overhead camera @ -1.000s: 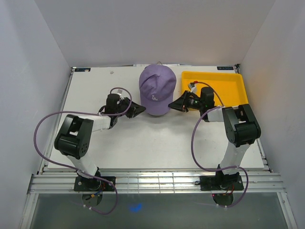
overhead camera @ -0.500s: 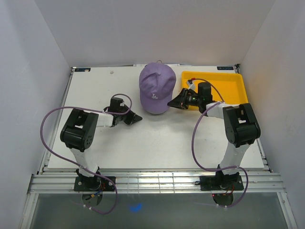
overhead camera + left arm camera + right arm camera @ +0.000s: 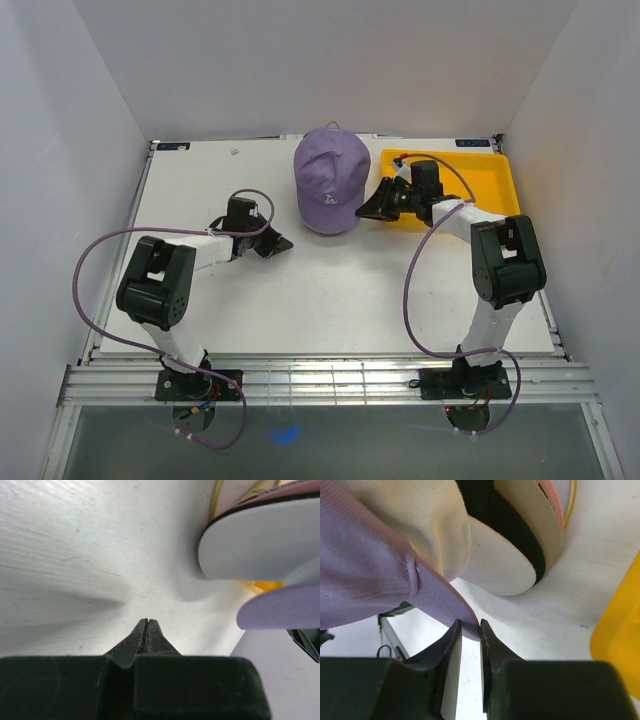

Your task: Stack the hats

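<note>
The purple cap [image 3: 330, 180] sits on top of the stack at the back middle of the table, brim toward me. In the right wrist view its brim [image 3: 437, 605] lies over the white cap [image 3: 490, 565], with the black cap [image 3: 522, 542] and the pink cap [image 3: 553, 502] below. My right gripper [image 3: 364, 211] is shut on the edge of the purple brim [image 3: 469, 627]. My left gripper [image 3: 283, 241] is shut and empty, low over the table to the left of the stack [image 3: 148, 622]. The left wrist view shows the white brim [image 3: 260, 545] and the purple brim [image 3: 285, 610].
A flat yellow tray [image 3: 480, 175] lies right of the stack, under my right arm; its edge shows in the right wrist view [image 3: 620, 625]. A thin gold wire [image 3: 568, 500] of the stand shows beside the caps. White walls enclose the table.
My left gripper has drawn back from the stack, toward me and to the left. My right gripper has moved toward the back, and the purple cap shifted slightly that way.
</note>
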Tool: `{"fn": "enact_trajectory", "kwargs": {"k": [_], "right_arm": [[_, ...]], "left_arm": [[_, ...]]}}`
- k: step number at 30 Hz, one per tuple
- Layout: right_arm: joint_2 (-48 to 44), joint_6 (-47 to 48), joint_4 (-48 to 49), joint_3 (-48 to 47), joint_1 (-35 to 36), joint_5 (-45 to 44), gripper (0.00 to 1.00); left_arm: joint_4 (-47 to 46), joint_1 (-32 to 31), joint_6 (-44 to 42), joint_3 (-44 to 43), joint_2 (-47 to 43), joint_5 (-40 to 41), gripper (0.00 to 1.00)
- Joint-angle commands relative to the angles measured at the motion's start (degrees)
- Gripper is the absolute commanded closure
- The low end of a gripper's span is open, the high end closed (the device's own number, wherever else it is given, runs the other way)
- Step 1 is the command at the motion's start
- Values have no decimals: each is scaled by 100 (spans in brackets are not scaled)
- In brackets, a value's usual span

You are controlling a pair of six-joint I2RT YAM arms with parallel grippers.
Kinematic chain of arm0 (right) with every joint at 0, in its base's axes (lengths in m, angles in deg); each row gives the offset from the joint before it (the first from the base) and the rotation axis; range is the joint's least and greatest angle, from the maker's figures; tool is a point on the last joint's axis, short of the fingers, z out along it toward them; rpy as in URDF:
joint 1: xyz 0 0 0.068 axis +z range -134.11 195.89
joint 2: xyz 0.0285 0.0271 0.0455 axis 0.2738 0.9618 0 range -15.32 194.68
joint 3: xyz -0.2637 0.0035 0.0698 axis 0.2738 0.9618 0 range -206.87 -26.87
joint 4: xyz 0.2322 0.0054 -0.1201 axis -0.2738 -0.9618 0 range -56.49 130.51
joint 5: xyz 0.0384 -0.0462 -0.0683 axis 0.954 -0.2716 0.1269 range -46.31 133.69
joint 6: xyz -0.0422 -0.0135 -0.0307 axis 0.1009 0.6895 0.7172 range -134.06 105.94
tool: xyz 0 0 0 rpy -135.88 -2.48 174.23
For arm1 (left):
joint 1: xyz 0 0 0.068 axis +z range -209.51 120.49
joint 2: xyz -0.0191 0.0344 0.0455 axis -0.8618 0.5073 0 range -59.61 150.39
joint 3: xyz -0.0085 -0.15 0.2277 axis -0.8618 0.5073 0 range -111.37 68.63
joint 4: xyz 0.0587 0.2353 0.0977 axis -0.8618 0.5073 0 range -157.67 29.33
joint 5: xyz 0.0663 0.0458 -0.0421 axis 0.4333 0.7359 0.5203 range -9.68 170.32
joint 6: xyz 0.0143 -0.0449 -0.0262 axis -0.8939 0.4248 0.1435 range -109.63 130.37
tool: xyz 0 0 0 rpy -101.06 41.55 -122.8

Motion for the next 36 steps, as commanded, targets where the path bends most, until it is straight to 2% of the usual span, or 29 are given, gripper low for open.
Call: {"fn": "enact_trajectory", "kwargs": {"k": [1,14,22,32,36], "right_arm": [[378,678,-1508,-151,-73,-1774,92],[458,1135,-1957,-424,24,-2416,92],[97,1092,-1922,-520,42,-2004,92],[-649,986,-2159,-468,103,-1889,92],[-1071,916,-2256,-425,103,-1837,84]], "left_arm": [[297,-10,-184,-299,-478,22,100],[455,7,-307,-914,-750,-101,100],[701,25,-386,-1494,-926,-22,94],[772,25,-421,-1556,-1339,-180,89],[903,16,-588,-1679,-1567,-311,87]]}}
